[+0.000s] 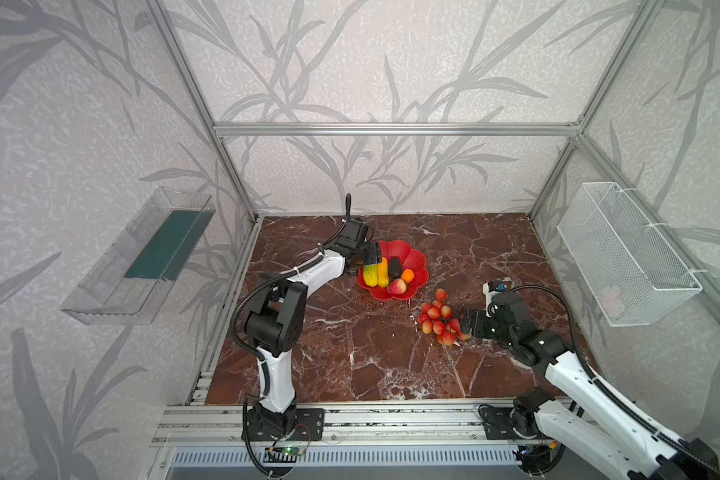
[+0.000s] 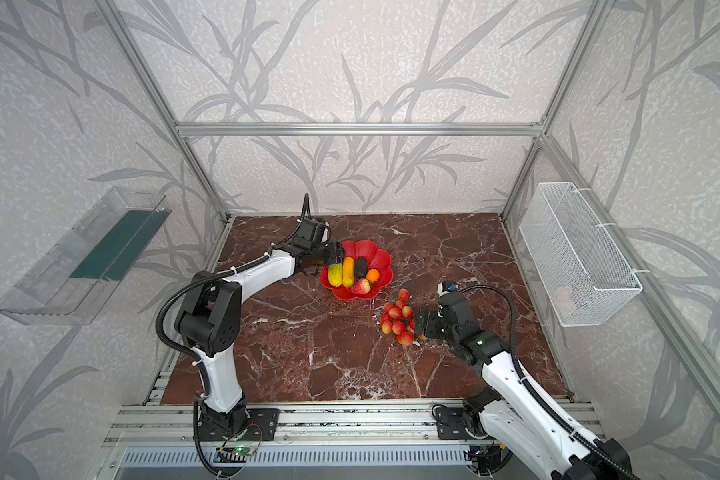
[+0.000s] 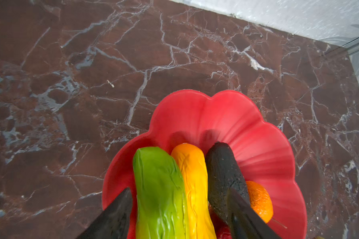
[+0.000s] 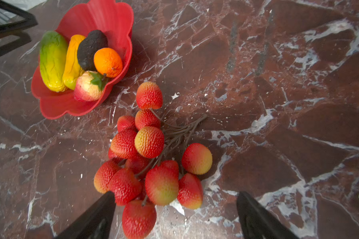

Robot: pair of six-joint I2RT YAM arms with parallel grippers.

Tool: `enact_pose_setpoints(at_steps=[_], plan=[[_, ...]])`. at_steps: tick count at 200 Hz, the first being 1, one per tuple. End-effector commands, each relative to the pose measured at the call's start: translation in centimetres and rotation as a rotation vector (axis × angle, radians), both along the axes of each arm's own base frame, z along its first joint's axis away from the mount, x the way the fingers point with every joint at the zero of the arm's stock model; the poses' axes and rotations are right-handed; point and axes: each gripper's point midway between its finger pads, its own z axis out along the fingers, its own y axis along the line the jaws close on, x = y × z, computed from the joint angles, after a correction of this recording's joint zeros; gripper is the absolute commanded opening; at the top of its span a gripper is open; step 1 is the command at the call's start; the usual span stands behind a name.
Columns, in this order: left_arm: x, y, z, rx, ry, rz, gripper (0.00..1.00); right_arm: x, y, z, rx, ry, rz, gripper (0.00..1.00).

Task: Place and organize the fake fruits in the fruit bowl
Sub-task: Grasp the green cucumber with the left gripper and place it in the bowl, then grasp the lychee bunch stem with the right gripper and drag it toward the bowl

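Wide apart, that is how my right gripper (image 4: 175, 193) stands, low over the surface (image 1: 350, 353), with the near end of the bunch of red-pink berries (image 4: 149, 142) between its jaws and nothing clamped. The bunch lies on the surface just near and right of the fruit bowl (image 1: 416, 253), apart from its rim.

Five pieces lie in the bowl: the green-yellow oblong (image 1: 370, 275), orange-yellow oblong (image 1: 383, 272) and dark oval (image 1: 395, 267) side by side, the small orange ball (image 1: 408, 275) to their right, and the strawberry-like piece (image 1: 397, 286) at the near edge. My left gripper (image 3: 179, 192) hangs over the bowl's left side, jaws apart, straddling the oblongs and holding none of them.

As I judge it, the bunch is the last piece to go in. The next move calls for closing on the cluster or its stems, lifting it clear of the rim, and setting it in the free far-right part of the bowl — after my left gripper pulls aside.

Some things I cannot make out. One finger (image 3: 243, 215) crosses the dark oval in the left wrist view, and I cannot tell whether it touches. The fruit covers the bowl's centre. A pale pinkish thing in the wire basket (image 1: 624, 249) on the right wall is too blurred to name.
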Motion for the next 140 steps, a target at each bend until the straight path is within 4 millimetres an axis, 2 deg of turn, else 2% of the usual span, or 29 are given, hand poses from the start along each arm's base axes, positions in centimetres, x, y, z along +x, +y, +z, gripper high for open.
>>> enact_pose_setpoints(at_steps=[1, 25, 44, 63, 92, 140], plan=[[-0.1, 0.2, 7.5, -0.064, -0.142, 0.003, 0.73, 1.9, 0.9, 0.2, 0.104, -0.010, 0.007, 0.86], [-2.3, 0.8, 10.1, -0.111, -0.202, 0.000, 0.74, 3.4, 0.3, -1.3, 0.096, 0.011, -0.015, 0.81], [-4.6, 1.1, 10.6, -0.163, -0.218, -0.013, 0.75, 4.3, 0.8, -2.4, 0.105, 0.032, 0.002, 0.78], [-6.9, 1.9, 9.9, -0.189, -0.209, -0.007, 0.75, 4.6, 2.3, -3.4, 0.148, 0.071, 0.060, 0.73], [-9.9, 3.5, 9.0, -0.175, -0.198, 0.014, 0.75, 3.8, 4.5, -5.0, 0.136, 0.125, 0.132, 0.69], [-12.9, 5.9, 9.2, -0.133, -0.219, 0.054, 0.77, 1.3, 10.1, -4.9, 0.075, 0.108, 0.264, 0.67]])
